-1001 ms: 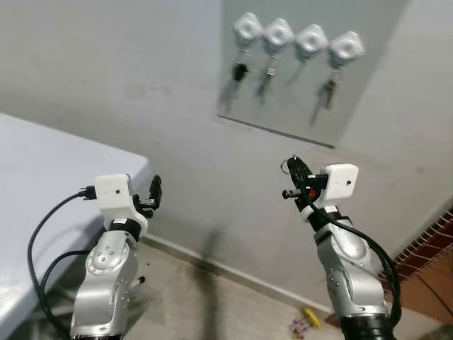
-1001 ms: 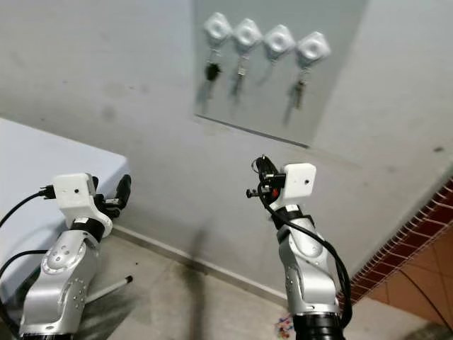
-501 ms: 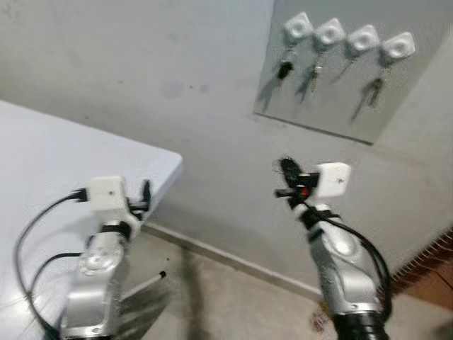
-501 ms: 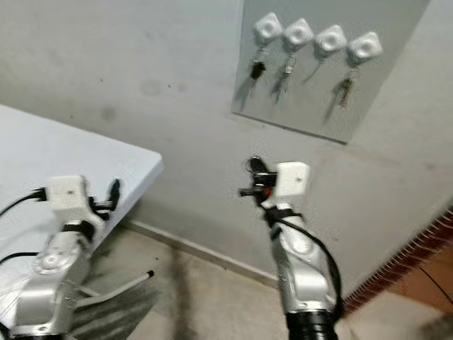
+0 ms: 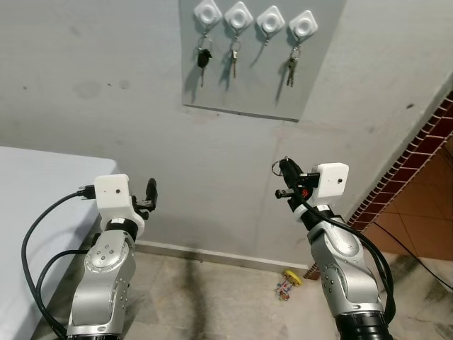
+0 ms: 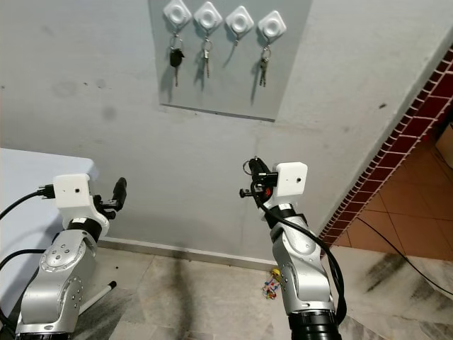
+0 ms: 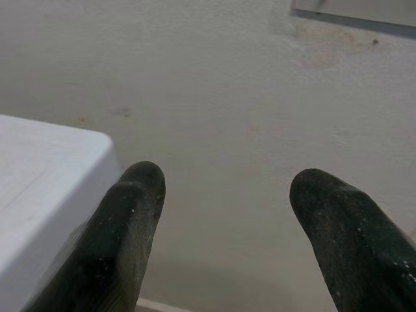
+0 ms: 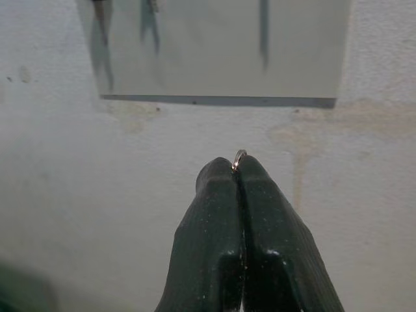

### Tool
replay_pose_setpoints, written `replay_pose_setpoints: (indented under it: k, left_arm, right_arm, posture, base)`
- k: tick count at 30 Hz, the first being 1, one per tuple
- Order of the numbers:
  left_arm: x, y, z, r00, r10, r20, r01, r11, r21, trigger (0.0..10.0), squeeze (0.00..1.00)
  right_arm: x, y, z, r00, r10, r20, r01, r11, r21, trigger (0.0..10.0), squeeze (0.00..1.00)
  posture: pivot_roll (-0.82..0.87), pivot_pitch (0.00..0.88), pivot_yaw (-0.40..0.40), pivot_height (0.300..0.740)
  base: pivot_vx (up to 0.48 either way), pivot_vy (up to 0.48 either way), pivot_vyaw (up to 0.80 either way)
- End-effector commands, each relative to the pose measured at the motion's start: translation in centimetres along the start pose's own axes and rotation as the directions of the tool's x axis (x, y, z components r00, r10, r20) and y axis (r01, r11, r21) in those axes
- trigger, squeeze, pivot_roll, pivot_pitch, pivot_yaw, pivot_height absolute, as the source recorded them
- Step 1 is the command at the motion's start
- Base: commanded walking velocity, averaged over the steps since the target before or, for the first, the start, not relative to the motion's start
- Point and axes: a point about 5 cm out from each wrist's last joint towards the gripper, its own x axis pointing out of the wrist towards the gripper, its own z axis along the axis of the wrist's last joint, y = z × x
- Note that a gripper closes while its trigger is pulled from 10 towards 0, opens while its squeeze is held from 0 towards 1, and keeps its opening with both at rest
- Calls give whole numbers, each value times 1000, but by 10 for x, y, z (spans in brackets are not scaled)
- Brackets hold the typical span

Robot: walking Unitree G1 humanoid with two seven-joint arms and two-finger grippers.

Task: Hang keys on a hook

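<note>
The right gripper [image 5: 285,168] is raised in front of the grey wall, and its jaws are pressed together on a small metal key ring [image 8: 238,159]. A large part of this ring comes out between the two black fingertips [image 8: 218,170]; whether keys hang under it, I cannot tell. Above these jaws and a little to the robot's left, a grey board [image 5: 258,85] is fixed on the wall, well apart from the jaws. On the board there are four white hooks [image 5: 239,16] in one row. A black-headed key [image 5: 203,59] hangs from the first hook on the left, a silver key [image 5: 233,60] from the second, and a bunch of keys [image 5: 290,69] from the fourth. The third hook [image 5: 270,20] carries no key.

The left gripper [image 5: 151,191] is held lower, near the corner of a white worktop [image 5: 42,177]. Its jaws stand apart with nothing between them, and they look at the bare wall.

Below the right jaws, on the floor next to the wall, lies a small yellow and coloured thing [image 5: 287,282]. To the right of these jaws there is a red brick border [image 5: 417,152].
</note>
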Motion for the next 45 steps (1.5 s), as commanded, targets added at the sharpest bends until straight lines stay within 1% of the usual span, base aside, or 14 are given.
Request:
replay_pose_setpoints:
  k: [1, 4, 5, 7, 11, 15, 35, 37, 43, 45]
  left_arm:
    - [2, -1, 6, 1000, -14, 15, 14, 1000, 16, 10000, 0]
    - [2, -1, 7, 999, -31, 12, 31, 999, 19, 10000, 0]
    - [1, -2, 9, 999, -45, 29, 45, 999, -6, 10000, 0]
    - [1, -2, 10, 998, -50, 37, 51, 999, -16, 10000, 0]
    - [1, -2, 10, 998, -52, 36, 52, 999, -16, 10000, 0]
    - [-1, 0, 10, 998, -43, 38, 42, 999, 18, 10000, 0]
    - [0, -2, 10, 998, -56, 39, 56, 998, 10, 10000, 0]
    - [0, -4, 10, 997, -58, 44, 59, 998, -13, 10000, 0]
    - [0, -3, 10, 999, -23, 39, 22, 1000, 17, 10000, 0]
    - [0, -4, 10, 999, -34, 39, 33, 999, 15, 10000, 0]
  right_arm:
    - [1, 0, 5, 1000, 0, 18, 0, 1000, 0, 10000, 0]
    - [2, 0, 3, 1000, -10, -13, 10, 1000, -7, 10000, 0]
    - [3, 1, 2, 1000, -11, -5, 11, 1000, -11, 10000, 0]
    - [3, 1, 2, 1000, -11, -2, 11, 1000, -12, 10000, 0]
    - [3, 1, 2, 1000, -12, -2, 12, 1000, -12, 10000, 0]
    - [5, 3, 2, 1000, -1, -3, 1, 1000, -16, 10000, 0]
    - [4, 5, 1, 1000, 9, -3, -9, 1000, -17, 10000, 0]
    - [5, 5, 1, 1000, 9, -2, -9, 1000, -17, 10000, 0]
    - [4, 5, 1, 1000, 9, -2, -9, 1000, -18, 10000, 0]
    - [4, 5, 1, 1000, 12, -4, -12, 1000, -19, 10000, 0]
  posture:
    - [-94, 0, -31, 740]
    - [-84, 0, -29, 740]
    - [-80, 0, -29, 740]
    - [-80, 0, -29, 740]
    - [-80, 0, -29, 740]
    - [-67, 0, -37, 740]
    - [-71, 0, -33, 740]
    - [-71, 0, -33, 740]
    - [-71, 0, -33, 740]
    - [-71, 0, -34, 740]
  base:
    - [0, 0, -744]
    - [0, 0, -731]
    - [0, 0, 0]
    - [0, 0, 0]
    - [0, 0, 0]
    - [354, 0, 0]
    - [376, 0, 0]
    - [0, 0, 0]
    - [0, 0, 0]
    - [0, 0, 0]
